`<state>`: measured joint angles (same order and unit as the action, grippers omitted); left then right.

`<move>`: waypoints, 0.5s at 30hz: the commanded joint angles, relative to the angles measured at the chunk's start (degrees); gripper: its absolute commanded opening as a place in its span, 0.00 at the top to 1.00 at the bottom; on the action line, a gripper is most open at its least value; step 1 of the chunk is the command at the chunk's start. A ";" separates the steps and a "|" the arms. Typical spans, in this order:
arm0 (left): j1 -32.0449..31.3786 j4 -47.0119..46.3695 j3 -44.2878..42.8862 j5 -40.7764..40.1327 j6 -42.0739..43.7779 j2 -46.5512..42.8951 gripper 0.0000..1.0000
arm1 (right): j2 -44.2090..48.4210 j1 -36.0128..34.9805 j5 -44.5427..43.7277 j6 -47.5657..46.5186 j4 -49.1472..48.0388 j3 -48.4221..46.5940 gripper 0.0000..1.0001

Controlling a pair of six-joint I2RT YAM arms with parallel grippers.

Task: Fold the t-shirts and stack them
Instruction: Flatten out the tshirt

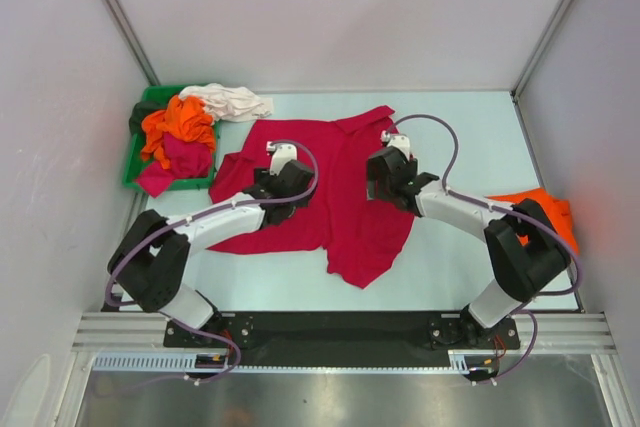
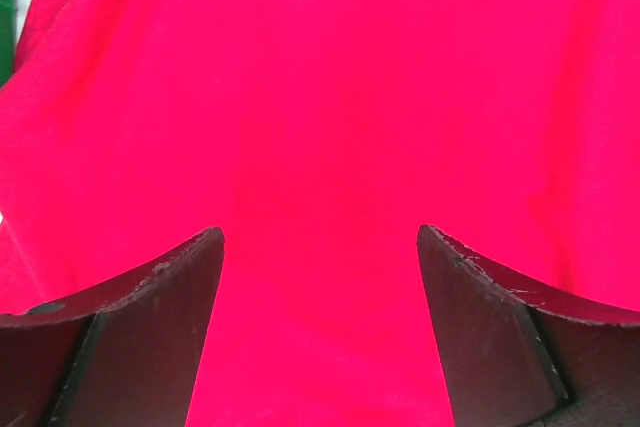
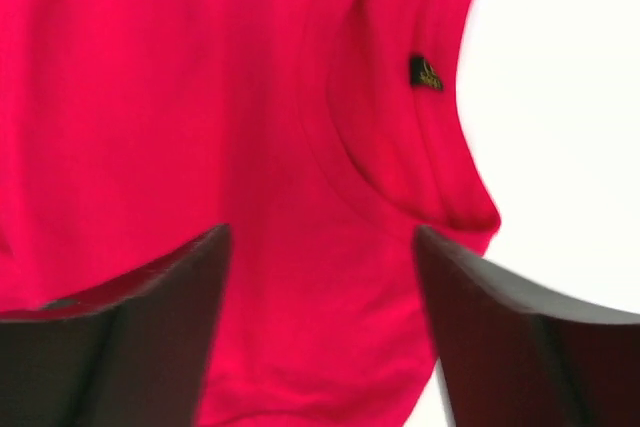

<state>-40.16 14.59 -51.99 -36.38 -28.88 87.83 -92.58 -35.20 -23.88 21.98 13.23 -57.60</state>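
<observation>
A large crimson-red t-shirt lies spread on the table's middle. My left gripper is open over its left part, and red cloth fills the space between its fingers. My right gripper is open over the shirt's right part near the collar, where a small dark label shows. An orange t-shirt lies at the right edge behind my right arm. Orange, magenta and white shirts are piled at the green bin.
The green plastic bin stands at the back left against the wall. Grey walls close the table at left, back and right. Bare table shows right of the red shirt.
</observation>
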 commanded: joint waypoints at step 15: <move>-0.88 5.98 1.79 2.54 -6.45 -8.46 0.18 | 19.79 -8.91 -8.55 19.04 10.31 12.24 0.51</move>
<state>-40.42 19.94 -51.66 -34.59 -33.28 83.09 -78.83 -41.34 -27.77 33.43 18.09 -48.66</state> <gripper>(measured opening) 0.823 0.474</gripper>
